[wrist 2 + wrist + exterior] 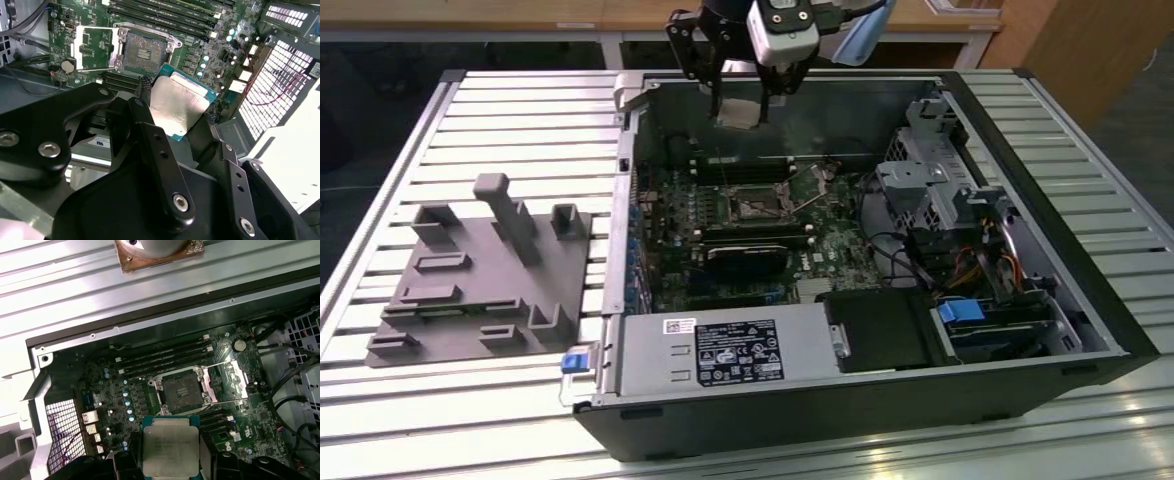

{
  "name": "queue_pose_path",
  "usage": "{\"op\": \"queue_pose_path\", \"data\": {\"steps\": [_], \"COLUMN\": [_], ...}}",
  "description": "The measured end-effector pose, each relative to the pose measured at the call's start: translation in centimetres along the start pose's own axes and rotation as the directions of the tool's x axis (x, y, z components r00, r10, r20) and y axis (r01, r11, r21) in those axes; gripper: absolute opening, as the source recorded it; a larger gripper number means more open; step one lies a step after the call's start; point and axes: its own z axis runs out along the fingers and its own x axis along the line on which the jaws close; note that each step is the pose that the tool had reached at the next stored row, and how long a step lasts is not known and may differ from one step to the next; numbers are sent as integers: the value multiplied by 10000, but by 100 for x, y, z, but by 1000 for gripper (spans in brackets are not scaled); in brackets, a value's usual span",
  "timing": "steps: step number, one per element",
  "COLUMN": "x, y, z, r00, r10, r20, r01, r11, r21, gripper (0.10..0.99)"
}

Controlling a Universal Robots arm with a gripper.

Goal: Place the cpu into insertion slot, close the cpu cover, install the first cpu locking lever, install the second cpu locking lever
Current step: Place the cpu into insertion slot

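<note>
Above the open computer case (1067,330), the tool (739,100) is closed on the cpu (170,445), its fingers pinching two opposite edges of the chip. The chip hangs well clear of the board, its silver-grey metal top facing up toward the wrist. It is close to square, so no long axis stands out. In the first wrist view its edges look turned a little off the frame of the insertion slot (181,391), though perspective may account for that. The slot lies bare below and ahead, dark centre exposed, with the cpu cover (231,382) swung open flat beside it. By my judgement the first step, placing the chip, is in hand. Seating it calls for squaring the edges to the frame and keeping it level.
</note>
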Motion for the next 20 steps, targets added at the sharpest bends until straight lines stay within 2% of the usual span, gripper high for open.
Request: {"op": "queue_pose_path", "data": {"steps": [20], "x": [0], "y": [0], "z": [0], "r00": [9979], "r10": [652], "r20": [58], "r01": [-652], "r11": [9979], "r21": [-8], "gripper": [541]}}
